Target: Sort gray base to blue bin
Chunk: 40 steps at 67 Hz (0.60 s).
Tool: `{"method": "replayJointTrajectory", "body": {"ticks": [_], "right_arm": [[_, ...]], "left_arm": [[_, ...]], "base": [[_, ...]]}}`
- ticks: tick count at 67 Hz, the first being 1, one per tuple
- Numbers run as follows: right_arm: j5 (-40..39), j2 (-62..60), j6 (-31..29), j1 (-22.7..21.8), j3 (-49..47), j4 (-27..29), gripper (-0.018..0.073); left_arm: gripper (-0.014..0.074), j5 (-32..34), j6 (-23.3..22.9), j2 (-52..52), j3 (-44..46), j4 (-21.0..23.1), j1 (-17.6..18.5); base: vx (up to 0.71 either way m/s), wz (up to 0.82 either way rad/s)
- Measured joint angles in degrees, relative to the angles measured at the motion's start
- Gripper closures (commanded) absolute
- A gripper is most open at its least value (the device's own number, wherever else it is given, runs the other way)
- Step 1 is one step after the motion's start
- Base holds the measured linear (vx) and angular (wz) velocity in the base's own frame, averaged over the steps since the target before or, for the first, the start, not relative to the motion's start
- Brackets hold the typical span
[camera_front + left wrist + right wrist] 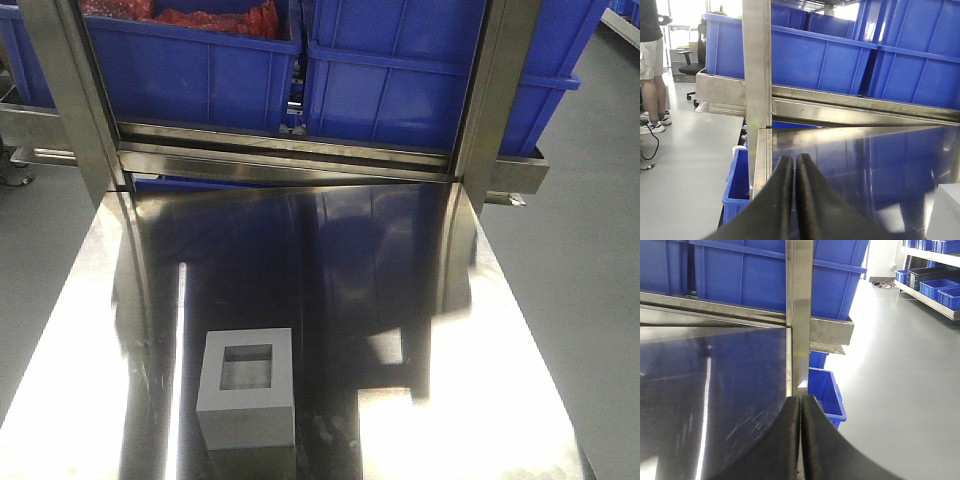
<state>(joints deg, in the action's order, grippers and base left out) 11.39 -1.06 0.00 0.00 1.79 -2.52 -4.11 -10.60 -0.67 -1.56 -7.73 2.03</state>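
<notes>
None of the job is done: the matte gray base (pixel 247 390), a cube with a square hole, sits on the shiny steel bench (pixel 420 290), not in a bin. The left end effector (pixel 794 200) and right end effector (pixel 801 440) are both pinched closed on nothing. Behind, the left bright-blue plastic bin (pixel 190 75) holds red things (pixel 200 18); inside the right blue bin (pixel 400 95) I cannot see
</notes>
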Motion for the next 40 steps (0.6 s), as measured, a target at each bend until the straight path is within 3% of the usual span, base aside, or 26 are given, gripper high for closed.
{"method": "replayJointTrajectory", "body": {"ticks": [40], "right_arm": [[0.0,0.0,-0.3,0.0,0.0,0.0,0.0564]], "left_arm": [[0.0603,0.0,0.0,0.0,0.0,0.0,0.0]], "base": [[0.00,0.00]]}}
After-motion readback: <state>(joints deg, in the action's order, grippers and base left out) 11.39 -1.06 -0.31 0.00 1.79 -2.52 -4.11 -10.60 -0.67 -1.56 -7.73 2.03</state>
